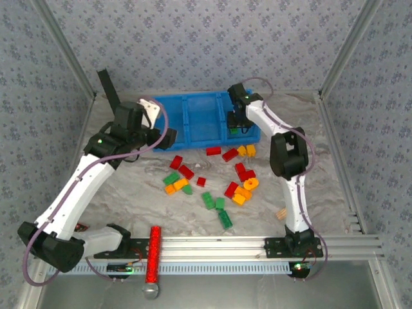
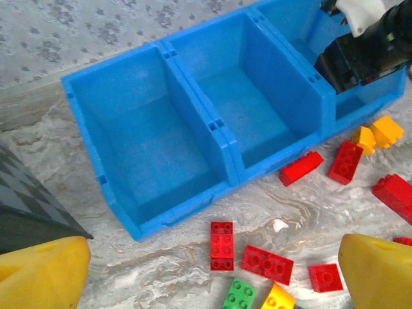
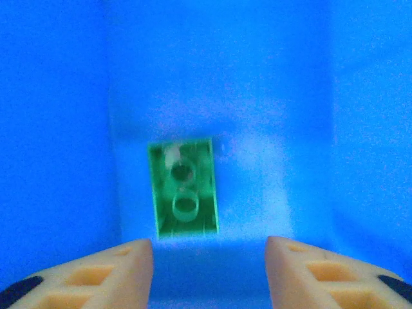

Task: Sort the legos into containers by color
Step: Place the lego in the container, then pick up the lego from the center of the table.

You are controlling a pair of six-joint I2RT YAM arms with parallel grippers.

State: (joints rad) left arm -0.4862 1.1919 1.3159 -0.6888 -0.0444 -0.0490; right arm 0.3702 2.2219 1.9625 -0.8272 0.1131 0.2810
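The blue three-compartment bin (image 1: 199, 122) stands at the back of the table. My right gripper (image 1: 237, 126) hangs inside its right compartment, open (image 3: 209, 270), just above a green brick (image 3: 183, 190) that lies upside down on the bin floor, free of the fingers. My left gripper (image 1: 165, 138) hovers open (image 2: 212, 277) high over the front of the bin's left compartment; its left and middle compartments hold nothing. Red, orange and green legos lie scattered in front of the bin, among them a round orange piece (image 1: 252, 183) and a green brick (image 1: 224, 219).
A long red studded bar (image 1: 154, 254) lies by the near rail. A small tan block (image 1: 281, 213) sits beside the right arm's base. Metal frame rails and patterned walls close in the table. The right arm (image 2: 367, 51) reaches over the bin's right end.
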